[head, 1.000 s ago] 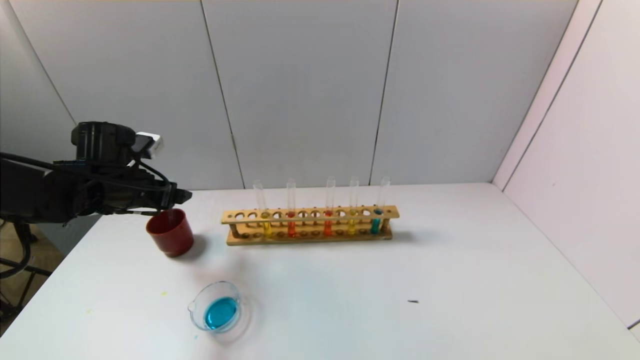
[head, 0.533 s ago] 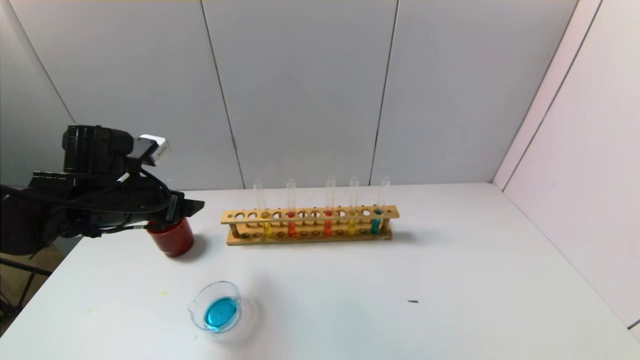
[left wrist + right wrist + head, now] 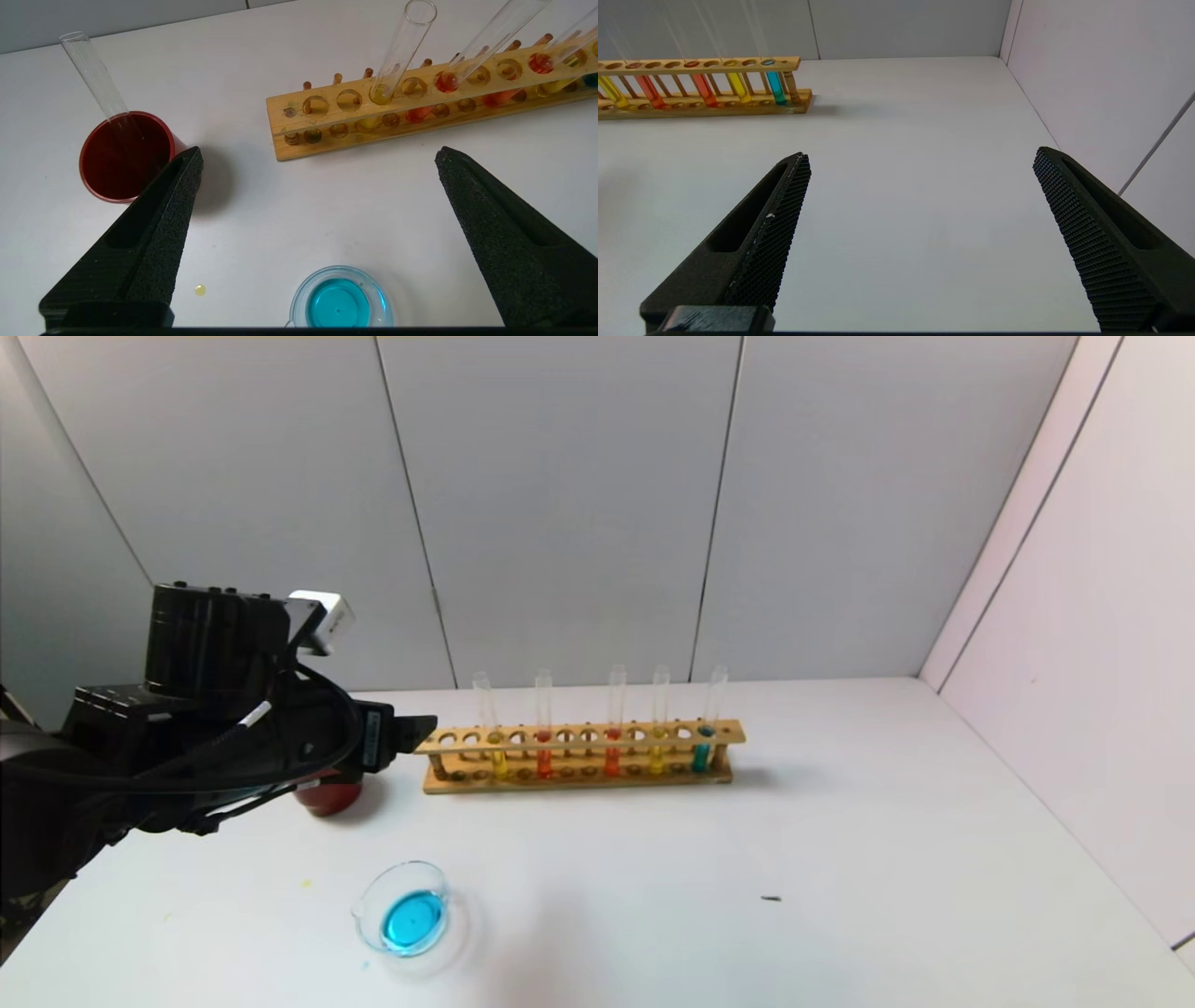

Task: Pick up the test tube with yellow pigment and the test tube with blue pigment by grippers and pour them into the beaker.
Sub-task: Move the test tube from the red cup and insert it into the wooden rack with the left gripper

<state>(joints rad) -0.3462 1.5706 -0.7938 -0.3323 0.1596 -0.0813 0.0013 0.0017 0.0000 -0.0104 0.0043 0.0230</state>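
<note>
A smooth white bench (image 3: 840,821) sits in a corner of pale grey wall panels (image 3: 560,504). On it, a pale wooden rack (image 3: 579,756) holds slim glass tubes: yellow-filled (image 3: 658,751), cyan-filled (image 3: 702,751); the low round glass beaker (image 3: 406,919) of blue liquid stands nearer. The left claw (image 3: 317,156) hangs spread wide, empty, by the dark red cup (image 3: 125,156); the right claw (image 3: 920,161), rough-padded, gapes wide over bare bench.

Bright, even light; the long wooden tube rack (image 3: 579,756) casts a soft shadow on the white worktop (image 3: 840,821), everything sharp.
</note>
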